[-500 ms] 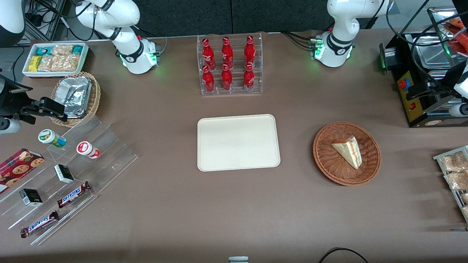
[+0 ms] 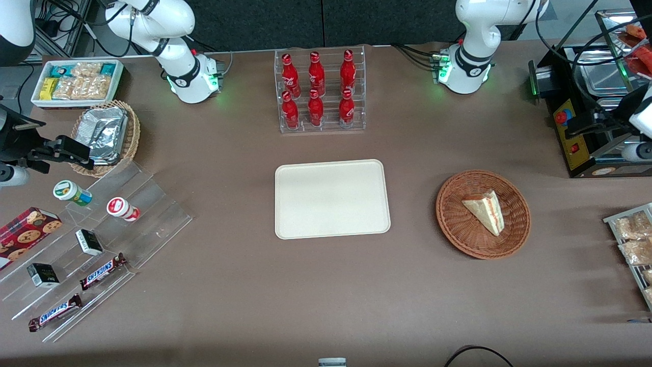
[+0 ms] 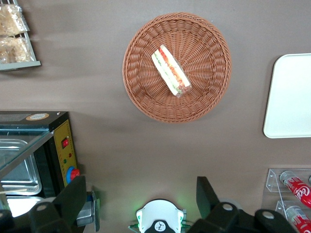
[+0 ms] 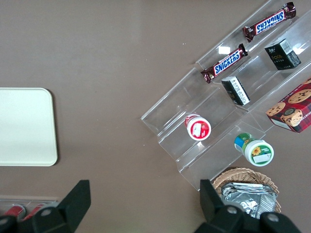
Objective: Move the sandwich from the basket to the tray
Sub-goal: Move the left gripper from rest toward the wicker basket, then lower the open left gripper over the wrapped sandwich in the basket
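The sandwich lies inside the reddish-brown wicker basket, resting on the woven floor with its layered cut edge facing up in the left wrist view. The basket stands on the brown worktop, toward the working arm's end. The cream tray lies flat on the worktop, well apart from the basket, with nothing on it; one rounded edge of it shows in the left wrist view.

The left gripper is raised high above the worktop, off to the side of the basket and near a black appliance with a red button. Its two fingers stand wide apart, open, with nothing between them. In the front view the gripper shows at the working arm's end, above that appliance.

A clear rack of red bottles stands farther from the front camera than the tray. Wrapped snack packs lie at the worktop edge, beside the basket.
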### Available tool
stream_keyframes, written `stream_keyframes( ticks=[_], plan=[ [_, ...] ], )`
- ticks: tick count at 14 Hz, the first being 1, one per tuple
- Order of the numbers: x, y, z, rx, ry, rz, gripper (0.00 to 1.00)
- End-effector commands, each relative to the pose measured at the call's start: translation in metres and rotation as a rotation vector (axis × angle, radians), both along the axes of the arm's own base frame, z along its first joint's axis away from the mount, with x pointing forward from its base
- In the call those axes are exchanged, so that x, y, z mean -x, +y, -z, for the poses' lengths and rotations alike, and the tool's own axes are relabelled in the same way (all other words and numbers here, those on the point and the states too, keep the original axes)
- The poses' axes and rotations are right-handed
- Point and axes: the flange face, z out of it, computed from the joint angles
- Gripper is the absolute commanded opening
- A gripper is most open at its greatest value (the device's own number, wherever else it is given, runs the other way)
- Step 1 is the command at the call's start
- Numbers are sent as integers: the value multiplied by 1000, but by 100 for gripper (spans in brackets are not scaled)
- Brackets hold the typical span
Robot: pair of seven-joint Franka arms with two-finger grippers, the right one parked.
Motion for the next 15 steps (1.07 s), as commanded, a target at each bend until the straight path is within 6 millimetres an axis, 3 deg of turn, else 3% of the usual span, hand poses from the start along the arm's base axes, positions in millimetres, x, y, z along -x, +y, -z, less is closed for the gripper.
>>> stream_keyframes(
  ticks=[1, 7, 10, 13, 15],
  plan=[
    [-11, -2, 39, -8, 2, -6, 100],
    [-28, -21, 132, -47, -53, -182, 100],
    [-14, -32, 184, -66, -107, -344, 100],
    [-6, -45, 214, -77, -123, -428, 100],
    [2, -61, 247, -82, -147, -489, 100]
  ],
)
